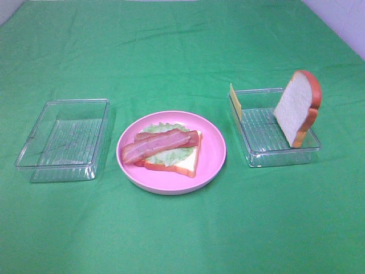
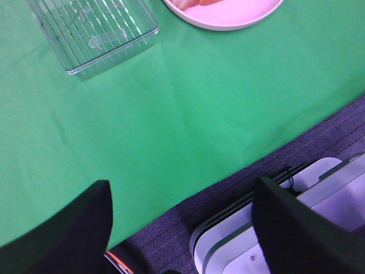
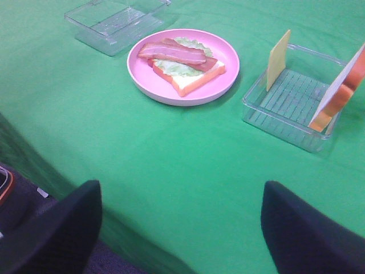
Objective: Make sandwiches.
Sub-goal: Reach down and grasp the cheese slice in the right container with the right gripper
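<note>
A pink plate [image 1: 214, 151] in the middle holds a bread slice [image 1: 185, 164] with green lettuce [image 1: 168, 153] and bacon strips [image 1: 162, 144] on top; the stack also shows in the right wrist view [image 3: 191, 81]. A second bread slice [image 1: 296, 105] leans upright in the right clear tray [image 1: 255, 154], with a yellow cheese slice [image 1: 235, 101] standing at its far left corner. Neither arm shows in the high view. My left gripper [image 2: 182, 228] is open and empty over the table's front edge. My right gripper [image 3: 181, 222] is open and empty, well short of the plate.
An empty clear tray [image 1: 63, 140] sits left of the plate, also in the left wrist view [image 2: 94, 28]. Green cloth [image 1: 182, 228] covers the table. Beyond its front edge lie dark carpet and a white base [image 2: 285, 228].
</note>
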`<move>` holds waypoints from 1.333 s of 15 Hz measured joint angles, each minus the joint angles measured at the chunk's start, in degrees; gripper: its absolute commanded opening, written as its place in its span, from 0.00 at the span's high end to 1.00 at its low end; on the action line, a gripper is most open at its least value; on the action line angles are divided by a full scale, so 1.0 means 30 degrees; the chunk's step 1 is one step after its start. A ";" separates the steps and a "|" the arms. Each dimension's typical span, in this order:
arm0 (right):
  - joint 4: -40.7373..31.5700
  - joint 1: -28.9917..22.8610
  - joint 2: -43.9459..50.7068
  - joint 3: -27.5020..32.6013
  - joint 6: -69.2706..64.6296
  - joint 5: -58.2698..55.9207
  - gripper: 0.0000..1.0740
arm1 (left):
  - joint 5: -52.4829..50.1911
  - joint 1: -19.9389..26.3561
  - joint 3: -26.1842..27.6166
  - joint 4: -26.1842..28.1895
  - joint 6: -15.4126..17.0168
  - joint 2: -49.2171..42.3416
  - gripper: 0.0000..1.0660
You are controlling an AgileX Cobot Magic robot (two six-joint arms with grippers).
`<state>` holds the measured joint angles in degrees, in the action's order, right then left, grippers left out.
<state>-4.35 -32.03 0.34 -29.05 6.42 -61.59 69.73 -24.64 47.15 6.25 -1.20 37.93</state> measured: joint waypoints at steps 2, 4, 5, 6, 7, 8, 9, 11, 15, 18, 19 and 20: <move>0.0134 0.0000 0.0000 0.0000 -0.0554 0.0115 0.32 | -0.0210 0.0000 -0.1662 0.0000 -0.0076 -0.2406 0.38; 0.0745 0.0000 -0.0993 -0.0210 -0.1604 0.0840 0.32 | -0.0573 0.0000 -0.4259 0.0000 -0.0076 -0.6704 0.38; 0.1050 0.0000 -0.1891 -0.0306 -0.2292 0.1642 0.32 | -0.0630 0.0000 -0.4679 0.0000 0.0000 -0.8079 0.38; 0.1337 0.0000 -0.2903 -0.0344 -0.2960 0.2521 0.32 | -0.0668 0.0000 -0.4966 0.0000 0.0000 -0.9225 0.38; 0.1604 0.0000 -0.4163 -0.0344 -0.3762 0.3342 0.32 | -0.0707 0.0000 -0.5118 -0.0057 0.0000 -1.0237 0.38; 0.1814 0.0000 -0.5596 -0.0344 -0.4565 0.4125 0.32 | -0.0726 0.0000 -0.5271 -0.0115 0.0000 -1.1134 0.38; 0.1853 0.0000 -0.7582 -0.0344 -0.5099 0.4927 0.32 | -0.0745 0.0000 -0.5290 -0.0153 0.0000 -1.2013 0.38; 0.1795 0.0000 -1.1249 -0.0821 -0.5424 0.5749 0.32 | -0.0745 0.0000 -0.5290 -0.0153 0.0000 -1.2720 0.38; 0.1318 0.0000 -1.9118 -0.4183 -0.5443 0.5978 0.32 | -0.1795 0.0000 -0.5481 -0.0439 0.0000 -1.2758 0.38; 0.1261 0.0000 -2.4274 -0.7582 -0.5443 0.4813 0.32 | -0.2769 0.0000 -0.6092 -0.0497 0.0000 -1.2758 0.38; 0.1261 0.0000 -2.4885 -0.8231 -0.5443 0.4641 0.32 | -0.2941 0.0000 -0.6169 -0.0497 0.0000 -1.2758 0.38; 0.1222 0.0000 -2.7445 -1.0676 -0.5443 0.3896 0.32 | -0.3056 0.0000 -0.6188 -0.0516 -0.0019 -1.2758 0.38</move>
<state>-0.69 -32.03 -81.99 -61.08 -9.91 -49.90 60.56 -24.64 28.59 4.70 -1.26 -0.34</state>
